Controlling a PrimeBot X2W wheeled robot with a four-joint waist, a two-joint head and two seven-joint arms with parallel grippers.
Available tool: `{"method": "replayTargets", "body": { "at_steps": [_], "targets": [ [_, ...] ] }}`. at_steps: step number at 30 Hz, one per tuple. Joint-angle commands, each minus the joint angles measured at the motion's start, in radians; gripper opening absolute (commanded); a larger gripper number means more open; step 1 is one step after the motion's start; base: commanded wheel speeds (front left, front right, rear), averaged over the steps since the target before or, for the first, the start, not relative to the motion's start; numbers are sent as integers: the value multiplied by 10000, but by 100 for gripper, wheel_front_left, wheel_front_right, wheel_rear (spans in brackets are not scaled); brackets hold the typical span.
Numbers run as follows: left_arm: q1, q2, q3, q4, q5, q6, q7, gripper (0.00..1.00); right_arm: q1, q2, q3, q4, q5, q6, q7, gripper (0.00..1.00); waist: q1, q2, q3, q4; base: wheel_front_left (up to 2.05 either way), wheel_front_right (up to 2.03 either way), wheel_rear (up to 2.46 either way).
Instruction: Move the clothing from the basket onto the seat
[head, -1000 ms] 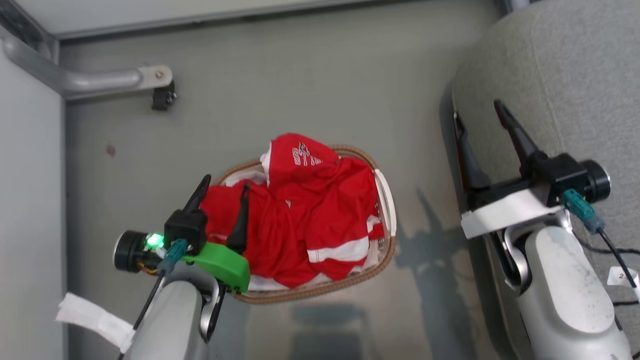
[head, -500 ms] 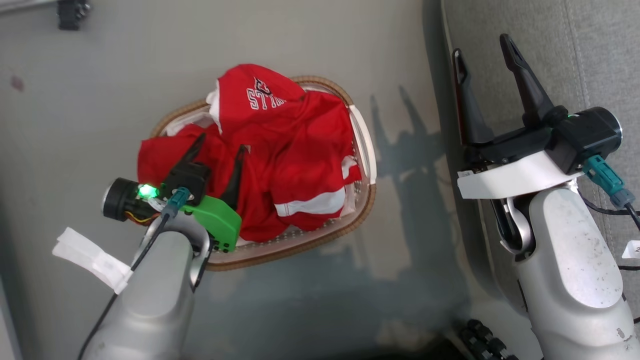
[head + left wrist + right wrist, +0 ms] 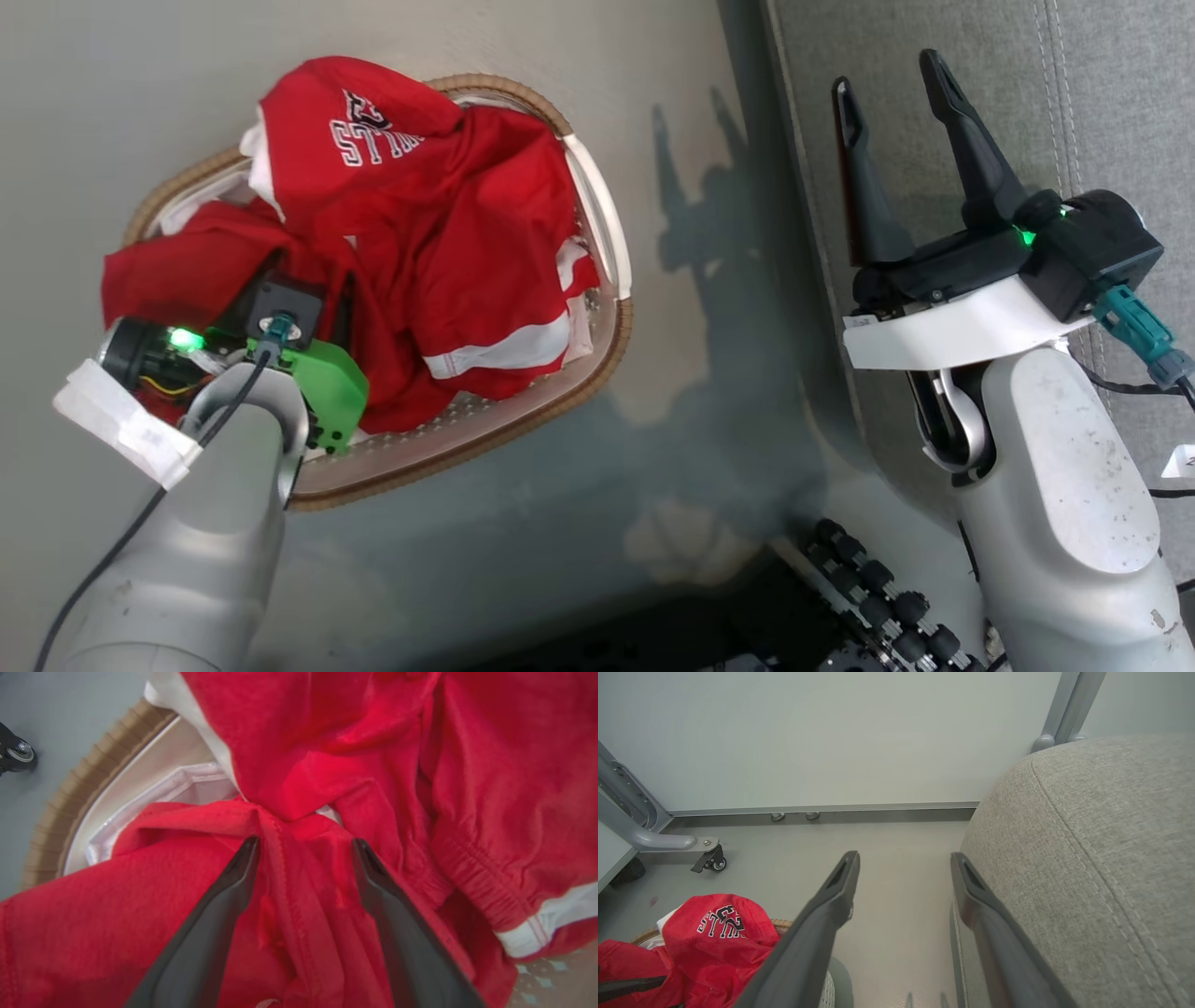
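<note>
The left gripper (image 3: 303,845), spread wide, straddles a fold of red clothing (image 3: 448,205) in the basket (image 3: 605,219). Beside the basket, the right gripper (image 3: 885,79) gapes empty.

Left gripper (image 3: 304,842) was seen with jaws spread wide, both dark fingers (image 3: 219,914) tipped steeply down. Left forearm (image 3: 215,532) was brought in from the near left. A green bracket (image 3: 322,387) and a lit green LED (image 3: 184,338) were noted at its wrist. Right gripper (image 3: 887,73) was held on the right, well apart from the left one, with jaws likewise spread wide and fingers pointed toward the far side. Right forearm (image 3: 1055,523) was seen running in from the near right, with a white collar (image 3: 952,331) at the wrist.
</note>
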Motion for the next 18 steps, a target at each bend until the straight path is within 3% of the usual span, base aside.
{"method": "replayTargets", "body": {
  "at_steps": [1, 6, 12, 13, 14, 15, 18],
  "targets": [
    [-308, 105, -21, 331, 103, 161, 31, 100, 44, -18, 25, -74, 62, -5, -50, 100, -1, 0, 369, -354, 0, 0, 0],
    [-922, 30, -141, 1360, 205, 464, 162, 100, 78, -18, 130, -125, 233, -5, -48, 100, -1, 0, 529, -450, 0, 0, 0],
    [-1279, -47, -429, 2006, 269, 268, 414, 100, 23, -19, 262, -108, 386, -5, -48, 100, -1, 0, 623, -502, 0, 0, 0],
    [-1286, -58, -421, 2059, 202, 242, 457, 83, 1, -19, 285, -85, 411, -6, -48, 100, -1, 0, 604, -512, 0, 0, 0],
    [-1261, -84, -455, 2110, 168, 186, 503, 33, -30, -19, 315, -48, 439, -6, -50, 100, -1, 0, 560, -527, 0, 0, 0],
    [-1216, -105, -474, 2149, 142, 170, 510, 0, -42, -21, 329, -24, 455, -5, -48, 100, -1, 0, 509, -537, 0, 0, 0],
    [-988, -204, -357, 2244, -34, 105, 465, 0, -49, -20, 341, 95, 475, -6, -48, 100, -1, 0, 220, -544, 0, 0, 0]
  ]
}}
